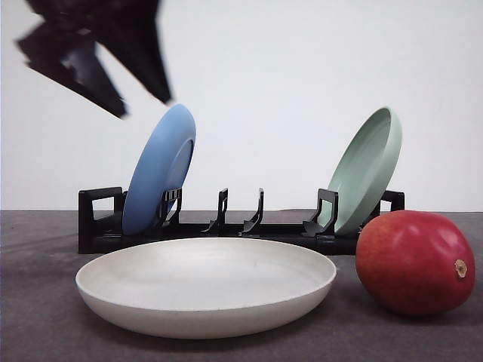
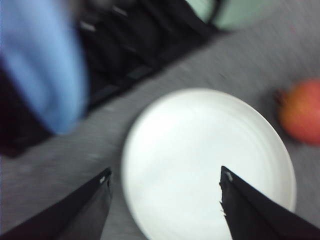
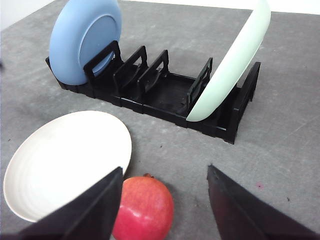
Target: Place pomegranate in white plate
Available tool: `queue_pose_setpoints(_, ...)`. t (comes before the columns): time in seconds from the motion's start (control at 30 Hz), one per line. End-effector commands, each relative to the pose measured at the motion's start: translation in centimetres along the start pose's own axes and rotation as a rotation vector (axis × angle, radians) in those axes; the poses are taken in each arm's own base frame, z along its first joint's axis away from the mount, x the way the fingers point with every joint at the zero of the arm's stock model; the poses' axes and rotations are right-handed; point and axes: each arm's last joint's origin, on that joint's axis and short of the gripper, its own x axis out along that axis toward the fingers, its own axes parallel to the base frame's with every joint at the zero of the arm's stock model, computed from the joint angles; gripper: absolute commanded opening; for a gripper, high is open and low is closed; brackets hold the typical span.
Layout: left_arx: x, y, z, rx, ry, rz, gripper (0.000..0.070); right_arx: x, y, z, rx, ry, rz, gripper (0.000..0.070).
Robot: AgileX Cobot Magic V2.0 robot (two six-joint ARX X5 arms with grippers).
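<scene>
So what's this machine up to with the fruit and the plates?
It is meant to put the pomegranate into the white plate. Nothing is held yet: the fruit sits on the table beside the plate. The right gripper is open off to the side of the fruit; the left gripper, also open, is over the plate.

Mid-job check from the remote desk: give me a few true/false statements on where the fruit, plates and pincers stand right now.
1. The pomegranate lies on the table beside the white plate. True.
2. The white plate holds the fruit. False: it is empty.
3. The right pincer is open off to the side of the pomegranate. True.
4. The left pincer grips the blue plate. False: it is open over the white plate.
5. The green plate lies flat on the table. False: it leans in the black rack.
</scene>
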Motion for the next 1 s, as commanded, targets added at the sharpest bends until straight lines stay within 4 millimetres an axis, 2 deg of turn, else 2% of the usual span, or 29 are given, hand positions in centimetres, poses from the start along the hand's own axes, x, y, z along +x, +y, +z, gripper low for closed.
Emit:
queue_pose_setpoints(0.0,-0.5,1.1,-0.1,-0.021,-0.028,0.023,0.0394,-0.3,0.2,0.5,-0.002,-0.020,0.007,0.0339)
queue_pose_setpoints(0.13,-1.8,3.6,-1.7,-0.112,-0.103,0.111,0.0392,-0.3,0.2,0.5,0.024,-0.018,0.007,0.0339)
queue_pose_setpoints(0.23,-2.7,4.6,-3.4,-0.175,-0.167,0.160,0.0392,-0.3,0.2,0.5,0.040,-0.018,0.007,0.0339)
queue_pose_setpoints(0.53,-4.6,4.9,-7.8,-0.255,-0.346,0.194,0.0392,-0.1,0.2,0.3,0.135,0.010,0.033,0.0339)
queue_pose_setpoints(0.7,-5.5,4.6,-8.2,-0.254,-0.383,0.193,0.0392,1.1,0.1,-0.1,0.221,0.129,0.025,0.0339)
queue_pose_setpoints(0.97,-5.5,4.5,-8.4,-0.258,-0.375,0.192,0.0392,5.0,0.3,-0.5,0.263,0.354,-0.021,0.0339)
